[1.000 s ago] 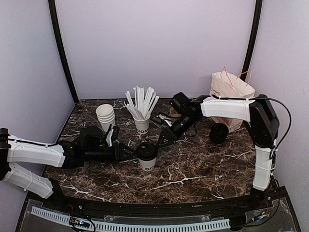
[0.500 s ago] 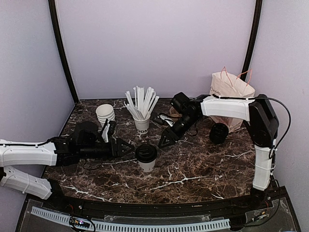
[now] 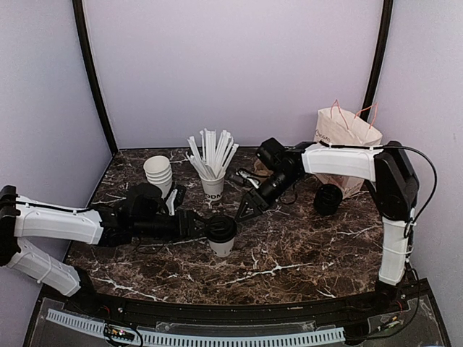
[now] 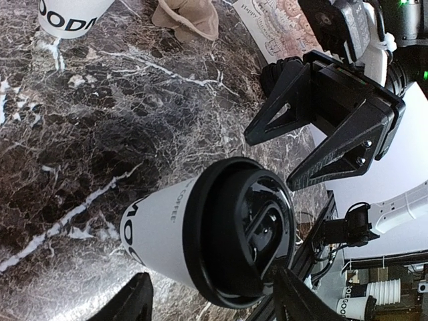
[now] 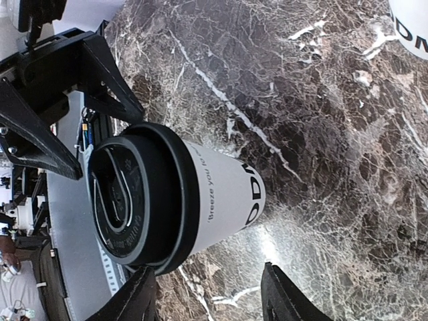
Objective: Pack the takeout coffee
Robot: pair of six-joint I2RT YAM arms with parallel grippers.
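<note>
The takeout coffee, a white paper cup with dark lettering and a black lid, stands upright on the marble table between the two arms. My left gripper reaches in from the left with its jaws open on either side of the cup. One finger is right at the lid's rim and the other stands apart from the cup wall. My right gripper hovers open just beyond the cup on the right. In the right wrist view the cup lies ahead of its fingertips, not between them.
A white cup full of straws and a stack of lidless white cups stand behind the coffee. A tan paper bag stands at the back right with a black round object in front of it.
My left gripper drew back from the cup, opened wider, and has come forward again around it. The right gripper has stayed nearly where it was. The cup has barely moved.
</note>
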